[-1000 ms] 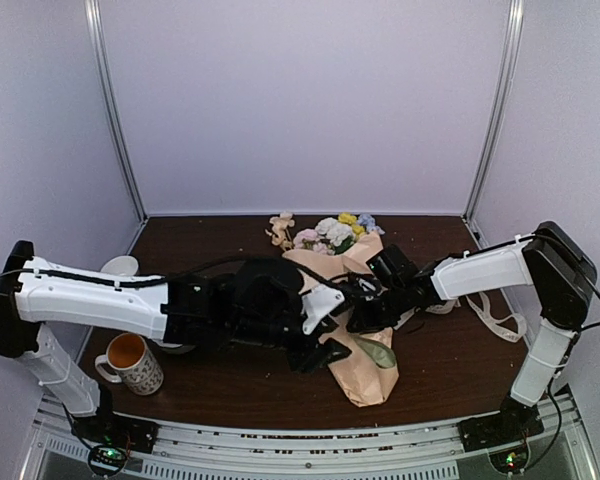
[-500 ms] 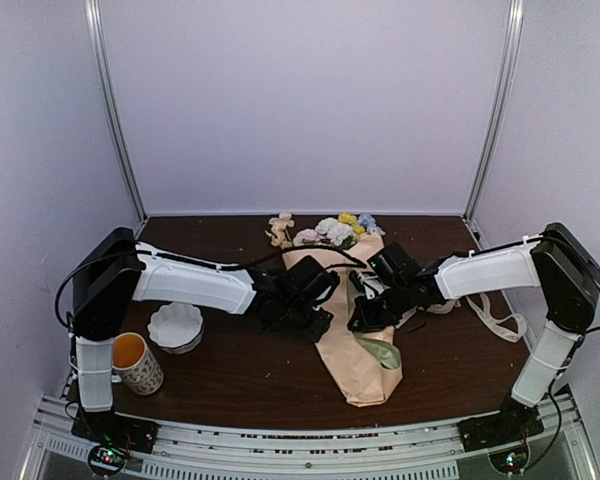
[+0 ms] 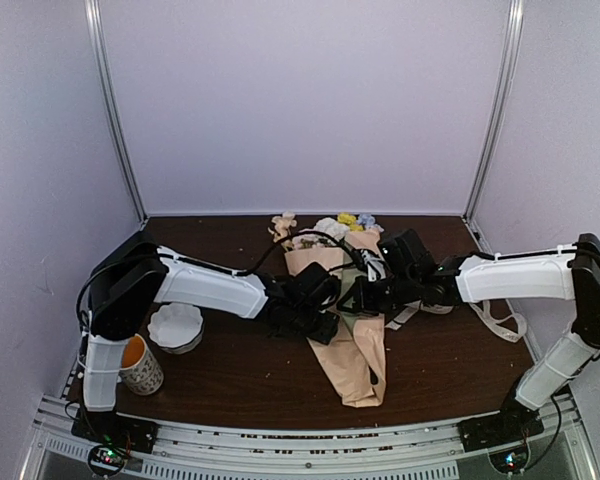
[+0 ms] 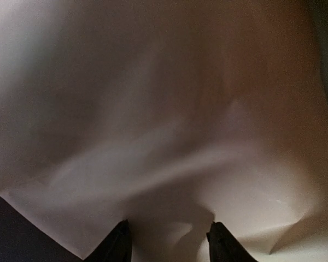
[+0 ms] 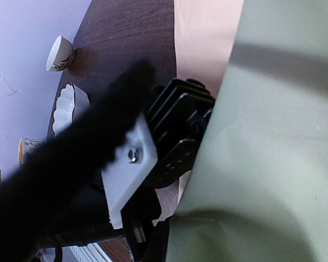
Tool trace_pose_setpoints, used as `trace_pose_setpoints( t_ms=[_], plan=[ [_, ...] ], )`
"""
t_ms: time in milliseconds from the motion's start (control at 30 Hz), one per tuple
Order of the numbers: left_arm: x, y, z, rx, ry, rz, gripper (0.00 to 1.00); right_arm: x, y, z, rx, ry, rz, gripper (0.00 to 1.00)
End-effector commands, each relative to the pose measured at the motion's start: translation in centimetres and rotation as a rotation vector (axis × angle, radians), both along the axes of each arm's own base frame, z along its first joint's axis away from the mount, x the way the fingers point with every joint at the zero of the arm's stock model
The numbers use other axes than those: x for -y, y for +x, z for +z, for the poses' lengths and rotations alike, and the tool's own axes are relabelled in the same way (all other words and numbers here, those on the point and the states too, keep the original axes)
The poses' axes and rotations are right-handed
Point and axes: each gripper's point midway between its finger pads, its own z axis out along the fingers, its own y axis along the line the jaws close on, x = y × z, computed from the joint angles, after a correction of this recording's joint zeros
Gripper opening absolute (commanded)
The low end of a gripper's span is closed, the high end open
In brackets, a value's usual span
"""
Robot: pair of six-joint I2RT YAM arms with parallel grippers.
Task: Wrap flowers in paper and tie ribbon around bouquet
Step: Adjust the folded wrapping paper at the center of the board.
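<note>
Compared with half a second ago: bouquet, a peach-tan paper cone with small pastel flower heads at its far end, now rolled narrower on the dark brown wooden desk. Green strip, seen then on its lower right side, now only a narrow patch near the pincers from above. Right arm raised higher, right pincer shifted slightly toward the back, at the cone's upper right side. Left arm nearly in the same place, left pincer against the cone's left edge, opposite the right one.

Left pincer: in its wrist view only two dark fingers visible, cut off by the bottom border, standing apart about half way. Peach-tan paper very close and blurred, filling almost the whole view and also the gap between them. Pinched or only touched: not possible to tell.

Right pincer: closed completely. Own fingers not to make out in the right wrist view, with the paper's sage-green side covering the right half there. Something thin held or nothing: cannot tell. Left of the green side, black ribbed wrist of the left arm with a white plate, partly behind a thick blurred black cable.

Stems hidden completely inside the paper. Long flat cream-white ribbon lying loose on the desk at the right, partly under the right forearm; lettering too small to read. White scalloped bowl and patterned mug with orange content at the left. Small white cup visible only in the right wrist view.
</note>
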Motion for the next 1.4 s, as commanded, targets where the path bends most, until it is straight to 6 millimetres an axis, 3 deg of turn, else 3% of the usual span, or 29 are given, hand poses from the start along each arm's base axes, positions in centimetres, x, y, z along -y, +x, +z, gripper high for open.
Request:
trace_pose_setpoints(
  t_ms=[0,200,300,467,633,900,1033,1167,1367],
  plan=[
    [0.3,-1.0,-2.9,-0.108,-0.075,0.009,0.52,-1.9,-0.6,0.0,-0.032,0.074,0.003,0.0],
    [0.8,-0.3,2.3,-0.028,-0.236,-0.025,0.57,-0.6,-0.5,-5.6,-0.087,-0.037,-0.038,0.0],
    [0.3,-0.1,5.2,0.028,-0.264,-0.04,0.61,-0.3,-0.6,-7.4,-0.103,-0.073,-0.04,0.0],
    [-1.1,-0.5,8.9,0.088,-0.298,-0.044,0.68,-0.2,-0.5,-8.5,-0.103,-0.1,-0.033,0.0],
    [-1.6,0.4,11.8,0.113,-0.349,-0.043,0.79,-0.3,-0.7,-8.7,-0.102,-0.099,-0.013,0.0],
    [-0.6,3.5,9.7,0.032,-0.348,-0.04,0.82,-0.6,-0.9,-7.7,-0.087,-0.075,0.009,0.07],
    [-0.2,3.9,8.7,0.02,-0.351,-0.051,0.85,-1.2,-1.0,-7.4,-0.087,-0.045,0.033,0.31],
    [-0.7,4.4,7.8,-0.027,-0.42,-0.051,0.87,-2.1,-1.4,-6.9,-0.09,0.032,0.066,0.49],
    [-0.3,4.1,8.4,-0.003,-0.457,-0.152,0.89,-2.4,-0.9,-6.1,-0.06,0.083,0.046,0.56]
  ],
)
